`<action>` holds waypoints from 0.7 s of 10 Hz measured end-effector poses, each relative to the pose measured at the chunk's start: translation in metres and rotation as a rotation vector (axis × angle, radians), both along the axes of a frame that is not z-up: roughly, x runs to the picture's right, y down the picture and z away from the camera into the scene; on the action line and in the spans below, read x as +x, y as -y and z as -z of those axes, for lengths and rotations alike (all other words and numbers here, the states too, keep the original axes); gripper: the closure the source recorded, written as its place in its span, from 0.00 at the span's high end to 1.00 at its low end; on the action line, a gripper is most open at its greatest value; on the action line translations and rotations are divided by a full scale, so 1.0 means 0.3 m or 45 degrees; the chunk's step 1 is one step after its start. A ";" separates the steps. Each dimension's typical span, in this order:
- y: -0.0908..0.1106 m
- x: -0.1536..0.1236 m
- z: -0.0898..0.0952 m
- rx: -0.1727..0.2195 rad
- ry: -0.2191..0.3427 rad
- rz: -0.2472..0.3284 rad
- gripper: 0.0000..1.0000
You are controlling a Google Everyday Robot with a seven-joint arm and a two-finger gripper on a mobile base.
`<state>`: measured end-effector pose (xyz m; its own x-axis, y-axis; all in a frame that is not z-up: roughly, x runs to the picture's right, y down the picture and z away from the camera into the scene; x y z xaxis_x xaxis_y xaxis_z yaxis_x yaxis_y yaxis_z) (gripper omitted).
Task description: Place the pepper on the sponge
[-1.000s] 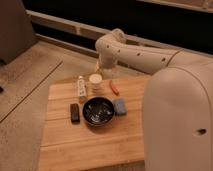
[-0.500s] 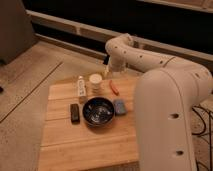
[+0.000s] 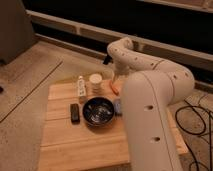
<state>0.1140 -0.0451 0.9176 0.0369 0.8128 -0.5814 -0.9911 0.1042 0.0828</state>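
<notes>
The gripper [image 3: 116, 79] hangs above the worktop's [image 3: 75, 146] far edge, beside the pepper [image 3: 115, 88]. The arm [image 3: 150, 115] walls off the right side, half covering the sponge [image 3: 118, 106]. Tube [image 3: 80, 86], cup [image 3: 95, 81], bowl [image 3: 98, 110] and black block [image 3: 74, 113] crowd the middle; the near-left corner lies open.

1 wooden table [image 3: 85, 145] carries 1 pepper [image 3: 116, 87], 1 sponge [image 3: 118, 106], 1 dark bowl [image 3: 98, 110], 1 white tube [image 3: 80, 88], 1 white cup [image 3: 95, 81] and 1 black block [image 3: 74, 113]. 1 gripper [image 3: 116, 79] hangs just over the pepper.

Dim warm light; jaws over table's [image 3: 75, 142] rear
</notes>
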 end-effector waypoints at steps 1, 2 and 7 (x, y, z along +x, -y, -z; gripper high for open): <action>-0.001 0.002 0.000 -0.002 -0.003 -0.002 0.65; 0.000 0.006 0.002 -0.001 -0.004 -0.003 0.65; 0.050 -0.052 -0.039 0.118 0.110 0.037 0.65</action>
<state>0.0984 -0.0601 0.9293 0.1080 0.8608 -0.4974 -0.9916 0.1290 0.0080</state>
